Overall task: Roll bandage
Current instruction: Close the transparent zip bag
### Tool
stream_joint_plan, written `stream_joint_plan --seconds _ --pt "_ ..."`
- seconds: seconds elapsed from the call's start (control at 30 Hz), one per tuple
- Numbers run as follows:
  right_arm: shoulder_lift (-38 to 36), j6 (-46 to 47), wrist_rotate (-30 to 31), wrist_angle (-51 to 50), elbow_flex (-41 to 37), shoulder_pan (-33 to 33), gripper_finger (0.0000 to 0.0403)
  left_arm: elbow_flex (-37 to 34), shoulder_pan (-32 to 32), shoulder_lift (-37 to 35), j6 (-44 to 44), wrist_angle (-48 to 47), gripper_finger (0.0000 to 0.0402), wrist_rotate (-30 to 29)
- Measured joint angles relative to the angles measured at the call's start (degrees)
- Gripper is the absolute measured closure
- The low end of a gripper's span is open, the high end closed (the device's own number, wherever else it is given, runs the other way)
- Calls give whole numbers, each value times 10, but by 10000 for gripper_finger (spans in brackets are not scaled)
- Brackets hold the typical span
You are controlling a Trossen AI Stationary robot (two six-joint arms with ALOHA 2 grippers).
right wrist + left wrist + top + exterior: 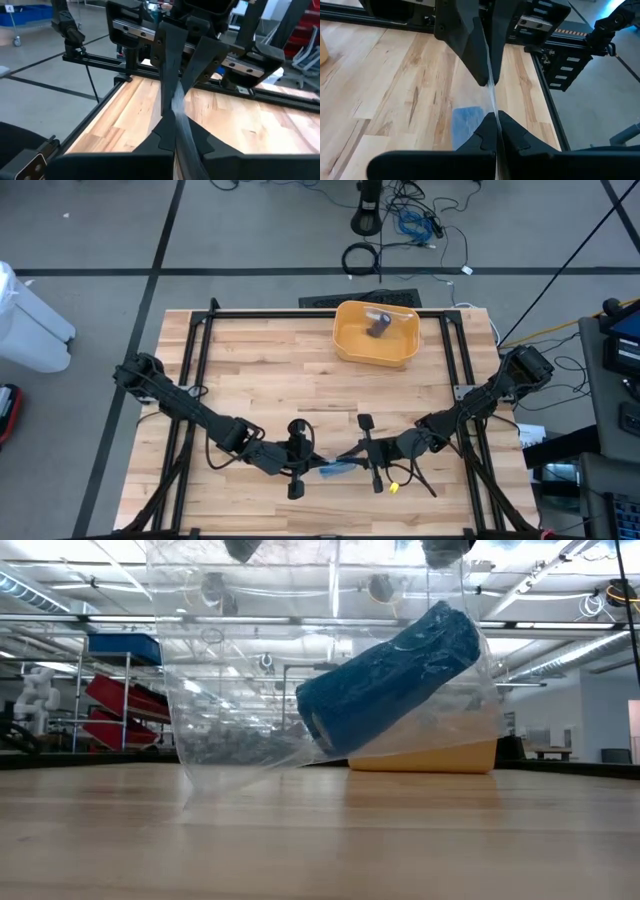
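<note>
Your left claw (pixel 297 461) and right claw (pixel 368 452) are both pressed together on the clear plastic bag (pixel 330 690), holding the blue bandage roll (pixel 390 675), at 6 o'clock of the bench (pixel 270 360).

so there's a blue bandage roll (pixel 388 675) tilted inside a clear plastic bag (pixel 230 700) hanging over the wooden table (pixel 320 840), yellow tub (pixel 440 757) behind it.

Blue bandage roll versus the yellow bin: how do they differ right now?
The blue bandage roll hangs tilted inside a clear plastic bag near the front; the yellow bin rests flat at the table's far edge. The roll is a closed cylinder; the bin is an open tray holding a dark object.
</note>
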Motion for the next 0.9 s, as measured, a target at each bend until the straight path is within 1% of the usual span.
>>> stream_joint_plan --seconds 0.13,0.23,0.5,0.63,0.73,0.8,0.9 --pt "0 18 3 -10 0 -3 402 0 0 0 4 -2 402 0" --pt "0 21 18 -16 0 -3 402 0 0 0 14 -4 402 1" --pt "0 20 13 -16 0 -3 401 0 0 0 16 -4 402 11" --pt "0 28 -23 9 0 -4 376 0 0 0 18 -4 402 15" --pt "0 36 -28 14 0 -8 345 0 0 0 18 -3 402 15" --pt "0 37 -28 12 0 -11 326 0 0 0 23 -3 402 2" --pt "0 39 -29 4 0 -14 311 0 0 0 29 -2 402 -14"
